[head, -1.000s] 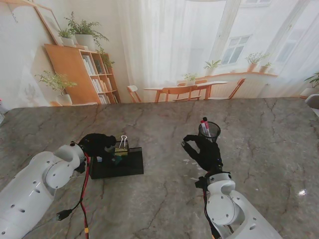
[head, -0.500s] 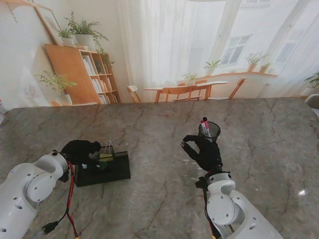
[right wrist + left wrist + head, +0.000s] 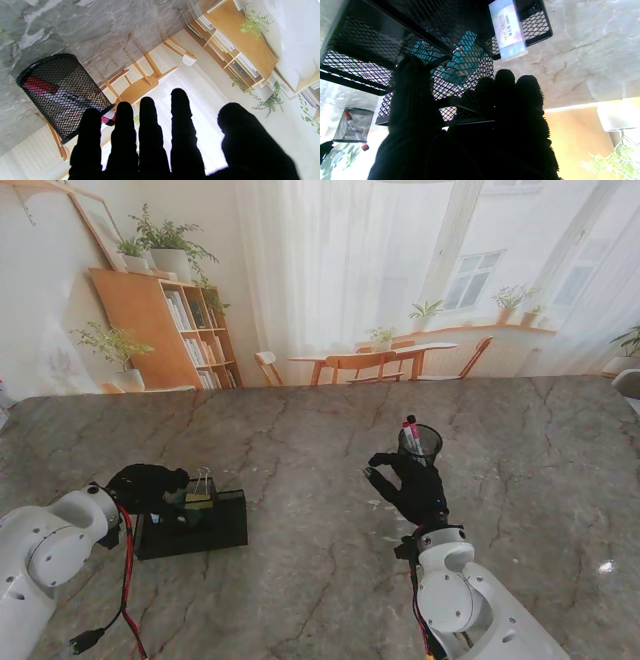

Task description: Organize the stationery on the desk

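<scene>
Stationery tray, a black mesh organizer (image 3: 200, 525), sits on the marble worktop (image 3: 320, 450) at the robot's left, nearer to the robot than the pen cup (image 3: 421, 442), which stands well apart on the right with red-capped markers (image 3: 409, 434) upright in it. Stand view: left hand (image 3: 150, 485) is over the tray's left end, fingers curled on its rim; a binder clip (image 3: 200, 492) with wire handles up stands at the tray's far edge just beside that hand. Right hand (image 3: 408, 485) hovers just nearer to the robot than the cup, fingers spread, holding nothing. Left wrist view: left hand (image 3: 460, 130) has its fingers (image 3: 505, 85) and thumb closed around a mesh wall of the tray (image 3: 370, 37); something teal (image 3: 462, 60) lies inside a compartment, and a pale blue eraser pack (image 3: 508, 28) stands in one of the tray's mesh compartments. Pen cup (image 3: 352, 125) shows small and far off. Right wrist view: right hand (image 3: 175, 150) has all fingers (image 3: 181, 120) straight and apart, empty; the cup (image 3: 62, 92) is just beside the outermost finger, contact cannot be told.
</scene>
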Tool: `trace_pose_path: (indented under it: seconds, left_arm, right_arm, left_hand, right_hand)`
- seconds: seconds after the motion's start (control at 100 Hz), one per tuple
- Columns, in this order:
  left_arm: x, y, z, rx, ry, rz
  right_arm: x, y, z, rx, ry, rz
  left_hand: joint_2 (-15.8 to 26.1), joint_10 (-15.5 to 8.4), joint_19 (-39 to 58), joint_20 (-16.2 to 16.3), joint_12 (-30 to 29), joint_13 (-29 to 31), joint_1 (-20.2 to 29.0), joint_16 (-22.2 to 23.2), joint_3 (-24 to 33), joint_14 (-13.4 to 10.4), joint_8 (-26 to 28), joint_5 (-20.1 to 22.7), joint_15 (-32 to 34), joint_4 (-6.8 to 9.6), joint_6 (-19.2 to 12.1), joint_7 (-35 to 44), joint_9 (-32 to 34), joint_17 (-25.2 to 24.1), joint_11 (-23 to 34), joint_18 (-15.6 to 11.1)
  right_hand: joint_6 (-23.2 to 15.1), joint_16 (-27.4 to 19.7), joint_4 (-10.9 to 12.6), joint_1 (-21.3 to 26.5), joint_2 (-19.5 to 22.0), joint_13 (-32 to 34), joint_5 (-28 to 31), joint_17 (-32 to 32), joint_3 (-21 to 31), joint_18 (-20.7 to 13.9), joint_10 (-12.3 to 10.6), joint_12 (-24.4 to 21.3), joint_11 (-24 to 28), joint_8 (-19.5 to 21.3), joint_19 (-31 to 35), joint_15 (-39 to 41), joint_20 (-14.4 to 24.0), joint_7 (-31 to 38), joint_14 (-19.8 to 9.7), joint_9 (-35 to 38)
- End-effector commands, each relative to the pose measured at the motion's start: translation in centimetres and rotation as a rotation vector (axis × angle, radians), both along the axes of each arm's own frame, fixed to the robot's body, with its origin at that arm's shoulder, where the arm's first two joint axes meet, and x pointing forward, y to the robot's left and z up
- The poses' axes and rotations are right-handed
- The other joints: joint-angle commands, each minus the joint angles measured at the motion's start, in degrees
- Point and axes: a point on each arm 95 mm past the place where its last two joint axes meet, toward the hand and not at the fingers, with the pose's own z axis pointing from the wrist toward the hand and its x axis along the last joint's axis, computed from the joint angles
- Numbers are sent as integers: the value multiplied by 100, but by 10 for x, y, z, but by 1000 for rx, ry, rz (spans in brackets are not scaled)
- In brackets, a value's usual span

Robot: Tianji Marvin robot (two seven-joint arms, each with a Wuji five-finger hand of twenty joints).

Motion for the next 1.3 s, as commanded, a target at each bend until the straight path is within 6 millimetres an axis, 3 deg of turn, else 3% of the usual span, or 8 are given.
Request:
trace_pose_path:
  seconds: [0.0,0.31,0.48,0.56,0.74,0.89,1.06,1.29]
  left_arm:
    - [-1,11,-12,19,43,18]
    - [-1,7,-18,-6,53,6]
    - [-7,5,-15,-16,53,-7]
    - [-10,3,-11,-25,51,-10]
    - [-15,2,1,-5,32,-40]
    - [-20,0,9,3,33,-38]
    - [-23,-1,20,11,31,-27]
    - [-32,-2,47,22,-9,-37]
  right_arm:
    - [-1,0,-2,-7,15,10]
    - [0,1,-4,-11,22,19]
    - [0,2,-4,-5,21,23]
    - [0,2,-4,-3,21,22]
    - [0,3,-3,0,18,20]
    - [0,2,-3,3,15,16]
    - [0,3,-3,8,17,15]
    - [0,2,-3,11,15,12]
  left_hand:
    - [905,-794,-96,74,212,102,1497,-57,1671,-138,14,385,-63,-73,-1088,555,474,-44,333,-454]
    - [852,-714,-410,48,172,-136,1497,-169,1716,-197,-279,260,-362,-138,-1086,44,273,-350,-131,-243]
    - [878,-622,-652,227,-241,-467,1497,-313,892,-271,-169,30,-850,-121,-1083,-885,-393,-916,-135,161]
    - [1023,-562,-711,340,-1384,-638,1040,-307,797,-255,-86,21,-981,-78,-959,-1539,-772,-1097,92,238]
    - [1102,-494,-774,406,-1569,-961,-243,-351,858,-153,-763,-209,-1162,140,-762,-2399,-1113,-1368,-236,479]
    - [1263,-508,-1202,439,-1889,-1598,-1127,-730,888,47,-966,-695,-1722,181,-771,-2963,-1667,-2068,-839,1233]
    - [1449,-410,-1995,48,-2193,-2158,-1623,-1403,886,199,-1242,-1200,-2397,196,-590,-3306,-2144,-2635,-1312,1764]
    - [1612,-330,-2356,-156,-2335,-2374,-1730,-1702,891,284,-1340,-1260,-2602,199,-571,-3330,-2278,-2803,-1423,1934]
  right_hand:
    - [2,77,-4,53,184,8,23,-37,-90,7,15,67,109,138,114,31,65,62,-9,60]
    - [2,78,-4,53,182,11,8,-34,-93,12,10,68,110,136,120,36,65,55,-15,60]
    - [-11,77,-4,53,186,10,4,-34,-93,6,11,68,110,136,121,36,64,54,-11,62]
    - [2,77,-4,54,186,12,17,-34,-93,6,4,68,109,137,121,36,63,59,-12,58]
    - [3,77,-5,50,185,7,16,-37,-95,10,6,69,111,138,119,36,62,60,-5,64]
    - [-6,78,-4,51,185,13,13,-36,-95,12,8,69,112,137,118,38,61,57,-8,67]
    - [0,78,-4,51,184,12,9,-34,-94,5,4,68,110,135,120,37,61,54,-8,63]
    - [2,77,-5,49,183,12,24,-37,-93,7,11,67,107,136,118,36,61,59,1,59]
